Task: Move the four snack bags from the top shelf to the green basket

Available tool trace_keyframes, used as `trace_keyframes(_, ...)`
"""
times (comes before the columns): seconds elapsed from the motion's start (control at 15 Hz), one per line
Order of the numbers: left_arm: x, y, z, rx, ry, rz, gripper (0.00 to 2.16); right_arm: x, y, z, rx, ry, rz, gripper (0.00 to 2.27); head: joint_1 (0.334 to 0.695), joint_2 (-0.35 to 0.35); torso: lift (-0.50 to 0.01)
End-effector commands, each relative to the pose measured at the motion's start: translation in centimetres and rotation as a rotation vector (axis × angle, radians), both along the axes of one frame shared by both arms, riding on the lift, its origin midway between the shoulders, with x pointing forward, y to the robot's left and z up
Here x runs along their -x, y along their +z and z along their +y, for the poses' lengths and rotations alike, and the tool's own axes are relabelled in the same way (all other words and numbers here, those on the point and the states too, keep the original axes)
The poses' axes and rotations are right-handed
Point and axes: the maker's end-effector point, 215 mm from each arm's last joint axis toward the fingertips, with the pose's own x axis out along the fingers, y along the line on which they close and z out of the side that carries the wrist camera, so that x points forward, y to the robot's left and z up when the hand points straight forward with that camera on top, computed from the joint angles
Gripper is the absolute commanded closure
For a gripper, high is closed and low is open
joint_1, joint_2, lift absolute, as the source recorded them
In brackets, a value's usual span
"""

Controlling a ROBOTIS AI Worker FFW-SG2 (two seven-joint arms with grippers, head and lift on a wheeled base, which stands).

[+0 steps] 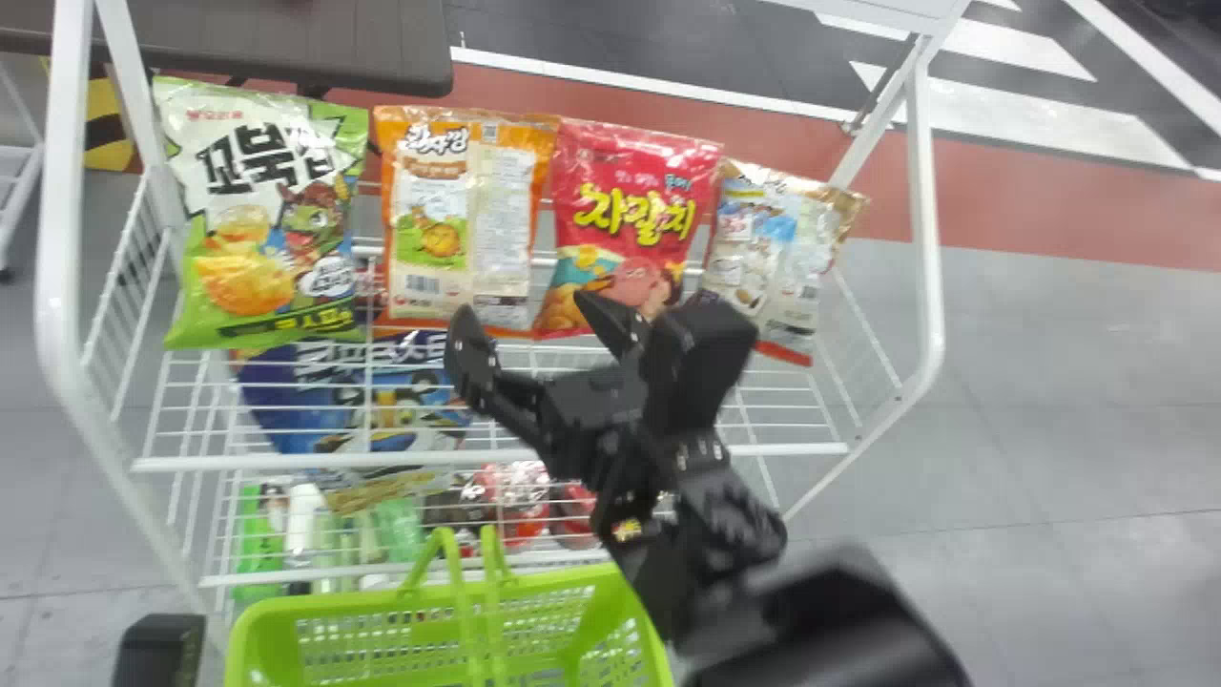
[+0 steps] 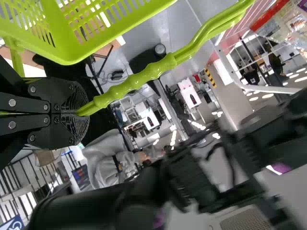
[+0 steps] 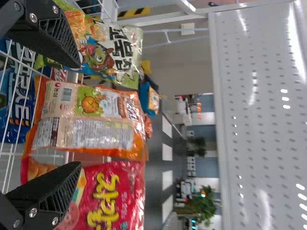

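Head view. Top shelf (image 1: 477, 460): green bag (image 1: 267, 219), orange bag (image 1: 463, 219), red bag (image 1: 625, 215), beige bag (image 1: 777, 248), side by side. Right hand (image 1: 529, 329): spread wide before the orange and red bags. Left hand (image 2: 76, 114): closed on the handles (image 2: 139, 81) of the basket (image 1: 246, 630). Likely faults: red bag knocked askew, one finger overlapping its edge; orange bag slipping, slick film shallowly pinched; drop snagged, handles standing over the opening.

Four upright snack bags (image 1: 625, 205) line the top shelf (image 1: 286, 462).
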Motion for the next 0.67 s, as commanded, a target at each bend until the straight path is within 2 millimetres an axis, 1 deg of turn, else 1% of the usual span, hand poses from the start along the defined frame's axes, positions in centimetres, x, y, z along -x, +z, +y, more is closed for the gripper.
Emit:
trace_keyframes(0.0,0.0,-0.1,0.2,0.002,0.005,0.005,2.08,-4.5,-1.4,3.5,0.016,0.072,0.068,0.11,0.695,-0.245,0.000)
trace_keyframes(0.07,-0.1,0.1,0.4,0.010,0.005,0.008,2.08,-5.9,-1.5,5.0,0.025,0.100,0.072,0.12,0.695,-0.221,0.000)
trace_keyframes(0.13,-0.1,0.2,0.4,0.014,0.006,0.005,2.08,-7.1,-1.3,6.3,0.030,0.126,0.069,0.12,0.695,-0.166,0.000)
trace_keyframes(0.2,-0.3,0.2,0.4,0.012,0.008,0.004,2.08,-8.1,-1.8,7.3,0.040,0.146,0.077,0.12,0.695,-0.135,0.000)
trace_keyframes(0.33,-0.5,0.1,0.4,0.019,0.009,0.009,2.08,-10.3,-2.8,8.7,0.067,0.174,0.095,0.13,0.695,-0.094,0.000)
trace_keyframes(0.4,-0.6,0.1,0.3,0.020,0.008,0.008,2.08,-11.3,-3.1,9.0,0.083,0.180,0.095,0.13,0.695,-0.080,0.000)
trace_keyframes(0.47,-0.8,0.2,0.5,0.026,0.010,0.004,2.08,-12.7,-3.8,8.9,0.115,0.178,0.108,0.13,0.695,-0.056,0.000)
trace_keyframes(0.53,-1.0,0.5,0.8,0.039,0.015,0.003,2.08,-13.9,-4.1,9.9,0.125,0.191,0.113,0.13,0.695,-0.048,0.000)
trace_keyframes(0.6,-1.3,0.8,0.9,0.055,0.021,-0.007,2.08,-14.9,-4.2,10.0,0.140,0.193,0.110,0.13,0.695,-0.043,0.000)
